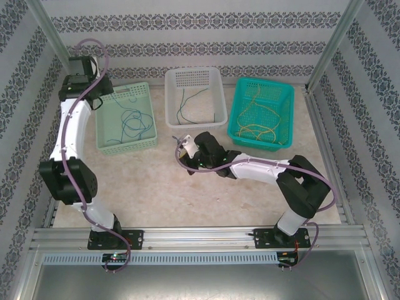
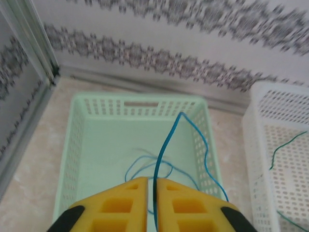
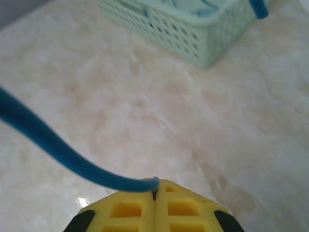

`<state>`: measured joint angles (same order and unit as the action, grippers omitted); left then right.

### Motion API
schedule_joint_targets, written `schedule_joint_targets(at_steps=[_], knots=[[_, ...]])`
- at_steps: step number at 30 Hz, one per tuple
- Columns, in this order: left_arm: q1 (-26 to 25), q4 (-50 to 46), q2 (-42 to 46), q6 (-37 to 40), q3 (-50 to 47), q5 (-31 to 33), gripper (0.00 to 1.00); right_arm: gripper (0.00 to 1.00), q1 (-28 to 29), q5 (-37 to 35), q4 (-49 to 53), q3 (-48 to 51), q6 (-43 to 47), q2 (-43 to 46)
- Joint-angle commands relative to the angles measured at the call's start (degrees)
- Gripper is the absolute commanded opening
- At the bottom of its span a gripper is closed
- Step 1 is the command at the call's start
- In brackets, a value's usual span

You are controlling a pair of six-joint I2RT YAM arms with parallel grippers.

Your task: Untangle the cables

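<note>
Above the pale green basket [image 2: 135, 99], a blue cable [image 2: 163, 147] rises in a tall arch from between the yellow pads of the left gripper [image 2: 152, 180], then drops along the basket's right wall. The pads stand almost together, with a thin slit between them, and the cable runs through that slit, loose there. More blue loops lie loose on the basket floor below.

Just right of it stands the white basket [image 2: 270, 106], where a thin green cable [image 2: 287, 142] lies across the bottom. Farthest right, seen from overhead, the teal basket [image 1: 262, 81] holds a heap of yellow cable [image 1: 259, 128].

Nearer the arms, low over the bare marbled table [image 3: 193, 121], the right gripper [image 3: 155, 186] has its pads pressed fully together on the very end of a blue strand [image 3: 58, 147], which curves away to the left. Whether this strand is part of the cable in the left gripper I cannot tell.
</note>
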<state>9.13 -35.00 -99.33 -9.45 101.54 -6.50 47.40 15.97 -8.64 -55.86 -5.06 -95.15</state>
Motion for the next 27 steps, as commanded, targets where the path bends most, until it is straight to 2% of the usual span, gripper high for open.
schedule_joint_targets(at_steps=[1,4,6,9,15,19,23,27], knots=[[0.52,-0.95,-1.35,-0.56,-2.25,-0.4,0.31,0.0,0.33,7.05,3.95,-2.97,-0.89,1.86],[0.41,-1.09,0.25,-1.05,-5.12,1.13,0.61,0.0,-0.23,9.81,3.96,-3.21,-2.41,2.63],[0.45,-1.02,2.05,-1.39,-7.59,1.58,0.73,0.0,-0.83,11.21,3.18,-2.94,-3.51,3.36],[0.45,-1.58,4.64,-2.09,-10.92,1.8,1.0,0.0,-1.38,12.88,3.29,-3.62,-3.91,4.0],[0.43,0.09,9.88,-3.11,-17.96,4.11,1.0,0.0,-2.05,13.0,5.1,-5.75,-3.54,5.09],[0.37,-0.83,11.58,-3.98,-18.51,3.11,1.0,0.0,-2.39,11.71,6.85,-6.33,-2.66,6.58],[-0.82,0.76,16.7,-6.41,-20.3,-0.6,1.0,0.0,-2.34,11.94,7.67,-7.11,-2.45,7.87],[-6.88,6.7,22.39,-9.29,-25.19,-8.7,1.0,0.0,-2.41,14.68,6.71,-9.51,-3.95,6.63]])
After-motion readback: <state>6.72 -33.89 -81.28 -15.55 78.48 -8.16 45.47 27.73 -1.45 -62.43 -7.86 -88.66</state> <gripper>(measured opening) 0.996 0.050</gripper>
